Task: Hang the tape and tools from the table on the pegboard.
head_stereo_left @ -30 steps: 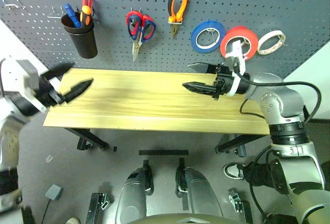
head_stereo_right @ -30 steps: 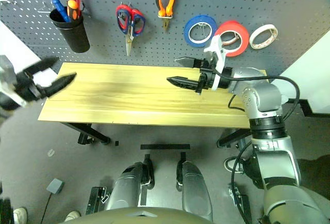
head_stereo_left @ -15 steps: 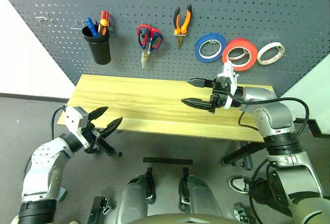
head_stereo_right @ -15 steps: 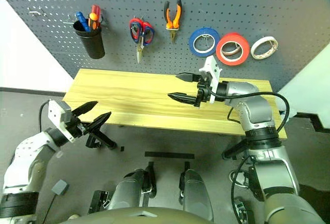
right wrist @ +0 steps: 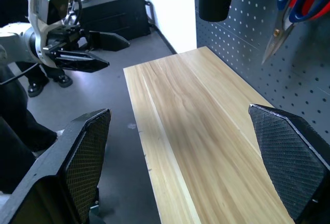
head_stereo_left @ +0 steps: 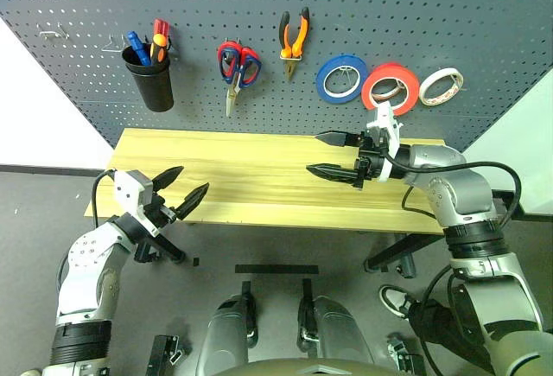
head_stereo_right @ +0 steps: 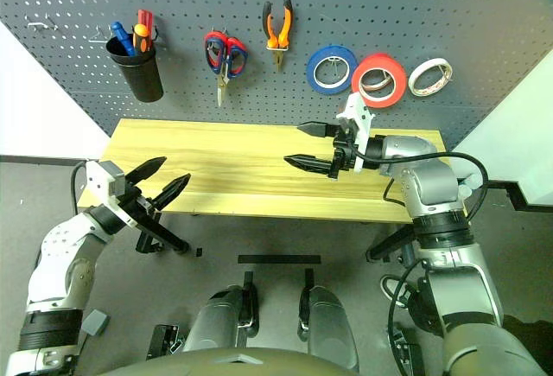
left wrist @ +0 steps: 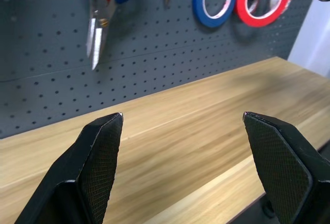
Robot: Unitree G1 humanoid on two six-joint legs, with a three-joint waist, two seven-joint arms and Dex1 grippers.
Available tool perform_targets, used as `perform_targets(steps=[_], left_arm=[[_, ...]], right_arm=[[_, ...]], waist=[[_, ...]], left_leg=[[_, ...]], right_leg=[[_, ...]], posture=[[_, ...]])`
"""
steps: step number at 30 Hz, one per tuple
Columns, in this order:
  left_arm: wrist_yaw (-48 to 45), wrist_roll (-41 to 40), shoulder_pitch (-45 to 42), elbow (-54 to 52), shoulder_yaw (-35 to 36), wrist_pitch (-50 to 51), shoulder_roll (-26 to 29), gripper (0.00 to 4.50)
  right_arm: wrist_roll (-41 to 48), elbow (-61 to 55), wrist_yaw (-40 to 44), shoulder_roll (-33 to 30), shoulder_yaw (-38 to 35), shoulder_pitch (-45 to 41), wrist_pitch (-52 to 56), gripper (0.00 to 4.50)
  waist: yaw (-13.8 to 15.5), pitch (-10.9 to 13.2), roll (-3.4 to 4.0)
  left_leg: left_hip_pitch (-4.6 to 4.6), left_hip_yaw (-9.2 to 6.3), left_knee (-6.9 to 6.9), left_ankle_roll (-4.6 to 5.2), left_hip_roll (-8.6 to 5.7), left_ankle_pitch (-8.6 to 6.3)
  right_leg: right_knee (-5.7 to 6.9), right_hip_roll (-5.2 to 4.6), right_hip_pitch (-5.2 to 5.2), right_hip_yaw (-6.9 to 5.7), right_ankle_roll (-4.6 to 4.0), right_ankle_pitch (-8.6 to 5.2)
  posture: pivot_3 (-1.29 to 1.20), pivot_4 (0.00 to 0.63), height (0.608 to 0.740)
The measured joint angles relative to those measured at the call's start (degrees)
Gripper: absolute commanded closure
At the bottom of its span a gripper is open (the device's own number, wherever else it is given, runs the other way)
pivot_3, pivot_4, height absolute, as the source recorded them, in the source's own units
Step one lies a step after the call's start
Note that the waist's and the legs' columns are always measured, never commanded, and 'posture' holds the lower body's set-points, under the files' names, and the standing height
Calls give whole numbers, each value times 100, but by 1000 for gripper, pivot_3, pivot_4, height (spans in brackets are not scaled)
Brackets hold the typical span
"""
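The orange-red tape [head_stereo_left: 369, 91] hangs on the pegboard [head_stereo_left: 415, 13], between a blue roll and a pale one. The orange-and-black pliers [head_stereo_left: 293, 37] hang there too, points down. The table [head_stereo_left: 251, 177] has a bare top. My left gripper [head_stereo_left: 192, 180] is open with nothing in it, at the table's front left corner, well above the top. My right gripper [head_stereo_left: 314, 152] is open and holds nothing; it hovers over the table right of the middle, pointing left, below the tape rolls. The right wrist view catches the left gripper [right wrist: 98, 49] past the table's end.
On the pegboard hang a black cup [head_stereo_left: 151, 82] holding screwdrivers, red-and-blue handled scissors [head_stereo_left: 233, 60], a blue roll [head_stereo_left: 321, 82] and a pale roll [head_stereo_left: 424, 91]. White walls flank the board. Grey floor lies in front of the table.
My left gripper has come down from beside the table's left end to its front left corner, still open. The right gripper has held its place. The camera has shifted.
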Motion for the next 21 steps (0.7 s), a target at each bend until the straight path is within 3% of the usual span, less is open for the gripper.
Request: perform_targets(steps=[14, 21], left_arm=[[-100, 25, -85, 286, 119, -197, 184, 588], [-557, -160, 37, 334, 266, -307, 439, 588]], right_arm=[[-54, 237, -10, 247, 13, -147, -76, 0], [-227, 334, 305, -92, 27, -236, -196, 0]], waist=[[102, 0, 0], [98, 0, 0]], left_leg=[[6, 8, 18, 0, 6, -2], [4, 19, 16, 1, 4, -2]], right_leg=[[13, -3, -2, 0, -4, -1], [14, -9, -5, 1, 14, 12]], posture=[[49, 143, 740], [18, 133, 740]])
